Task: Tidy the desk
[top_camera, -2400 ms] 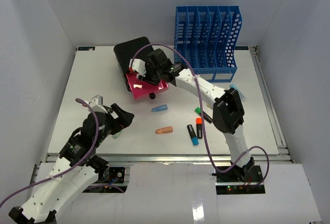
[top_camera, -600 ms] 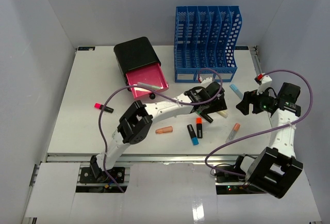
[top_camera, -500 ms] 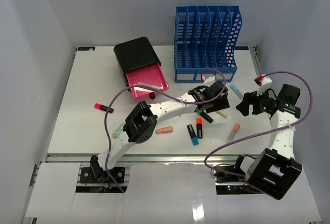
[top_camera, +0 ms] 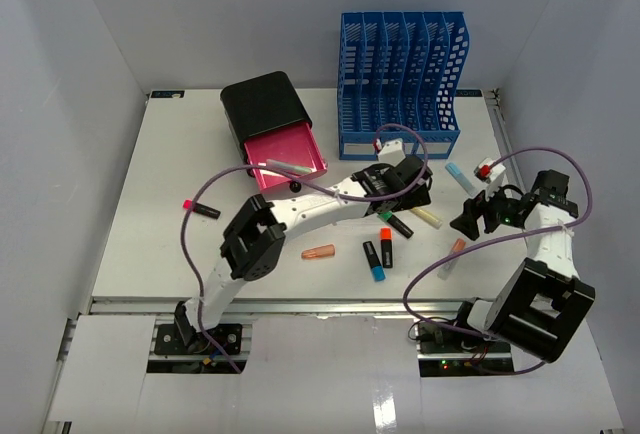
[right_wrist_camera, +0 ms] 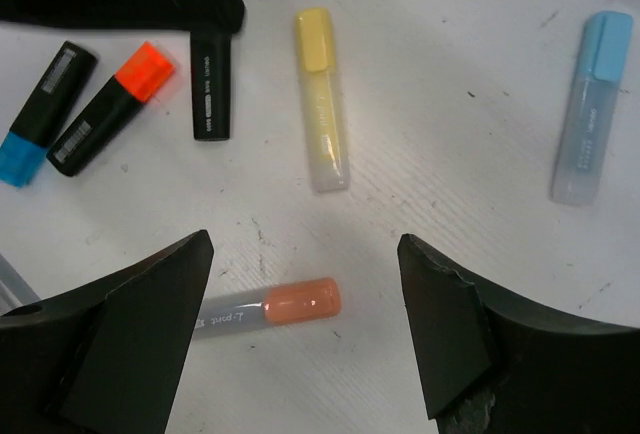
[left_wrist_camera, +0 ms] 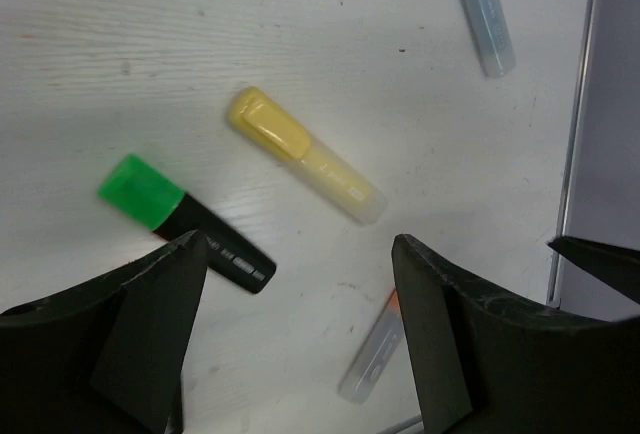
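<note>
The white desk [top_camera: 170,154] carries scattered pens. My left gripper [top_camera: 411,190] reaches across the middle and stands open with nothing between its fingers; in the left wrist view, the left gripper [left_wrist_camera: 298,249] hangs just short of a yellow highlighter [left_wrist_camera: 305,154], with a green-capped black marker [left_wrist_camera: 185,222] to its left. My right gripper [right_wrist_camera: 305,244] is open over an orange-capped clear pen [right_wrist_camera: 270,309]. In the top view that orange-capped pen [top_camera: 452,254] lies just below the right gripper [top_camera: 470,216], beside the yellow highlighter [top_camera: 428,218].
A blue file rack [top_camera: 400,84] stands at the back. A black box with an open pink drawer [top_camera: 287,159] holds one pen. A light blue pen [top_camera: 458,176], orange-capped [top_camera: 385,247] and blue-capped [top_camera: 373,261] black markers, an orange pen [top_camera: 318,251] and a pink marker [top_camera: 200,208] lie about.
My left gripper has moved across toward the yellow highlighter, which lies free. My right gripper has moved right and nearer, over the orange-capped clear pen.
</note>
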